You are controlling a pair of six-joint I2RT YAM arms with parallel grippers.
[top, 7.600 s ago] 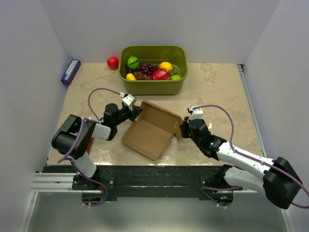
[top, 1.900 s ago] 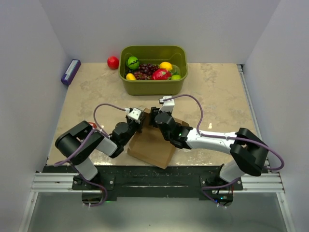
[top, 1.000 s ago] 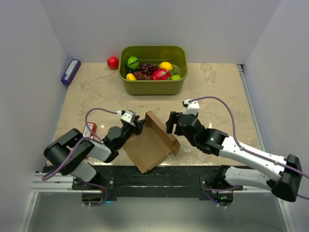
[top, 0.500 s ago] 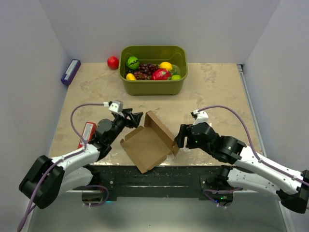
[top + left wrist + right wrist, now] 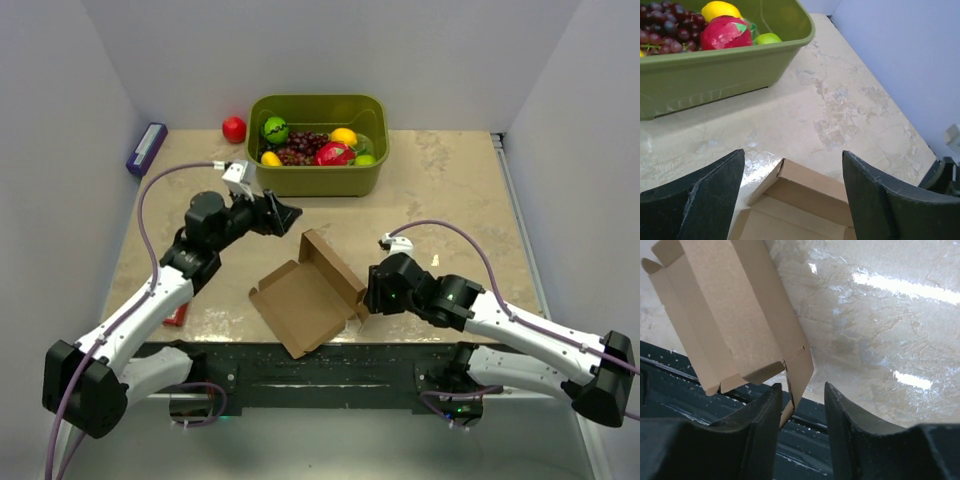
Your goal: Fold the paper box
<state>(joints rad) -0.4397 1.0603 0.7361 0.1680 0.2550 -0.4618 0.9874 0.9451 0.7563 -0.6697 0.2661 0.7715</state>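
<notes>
Two arms flanked the paper box [image 5: 305, 300] from overhead. It lay open at the near edge of the tabletop [image 5: 450, 190], with the left claw [image 5: 288, 215] apart from it and nearer the green tub [image 5: 318, 183]. The left wrist view showed that claw spread wide above the box's far wall. Only the right wrist view showed the right claw [image 5: 801, 390] narrowly parted astride a flap, with bare tabletop beyond.

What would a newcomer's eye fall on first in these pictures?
Probably the brown paper box, lying open near the table's front edge with a side flap between the open fingers of the right gripper. Next, the green tub of bright fruit at the far edge, and the left gripper hanging open between tub and box.
</notes>
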